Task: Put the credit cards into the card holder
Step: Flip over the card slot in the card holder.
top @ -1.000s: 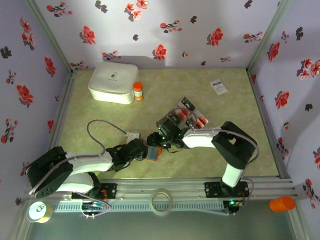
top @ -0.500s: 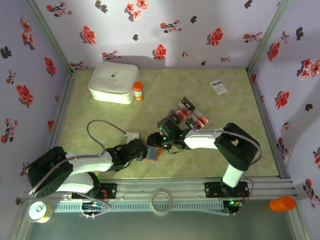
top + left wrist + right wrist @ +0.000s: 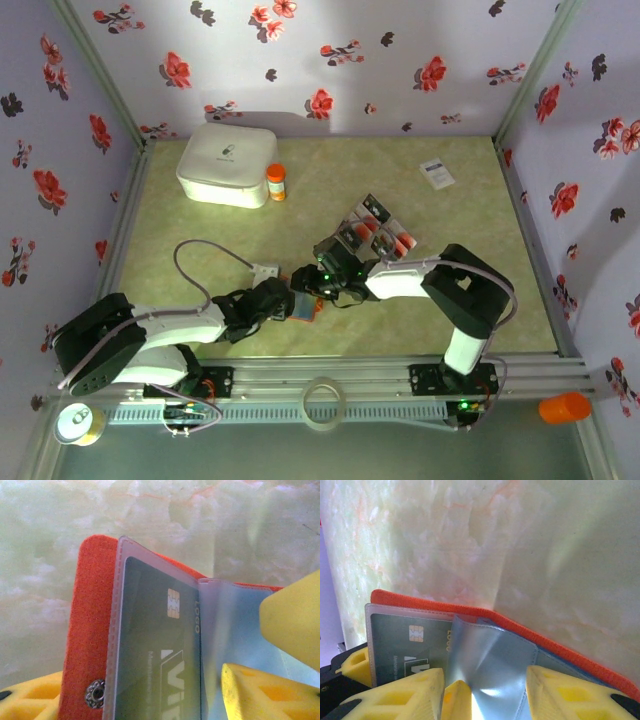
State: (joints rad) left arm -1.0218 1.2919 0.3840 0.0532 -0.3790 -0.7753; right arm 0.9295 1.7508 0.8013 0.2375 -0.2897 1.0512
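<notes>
While the loose credit cards sit fanned on the mat just beyond the arms, the action is down at the card holder, lying open near the front edge with both grippers on it. One card is home: it sits flat behind a clear sleeve against the orange cover, chip showing. That reads as one in and the bulk of the pile to go, so I'd call this early days. The left gripper has its yellow fingers on either side of that loaded page, one at the orange edge and one over the sleeve; whether it is truly clamping, I cannot tell. The right gripper has its jaws well apart and carries no card, and a free plastic page curls up between them, so my guess is it's parting the pockets for the next card. As for lettering, the left wrist view gives "LOGO" running sideways beside the chip, big white letters starting "VI" cut off at the frame edge, and a small line beside them too blurred to read. The white card at the far right carries dark print, too small to make out.
</notes>
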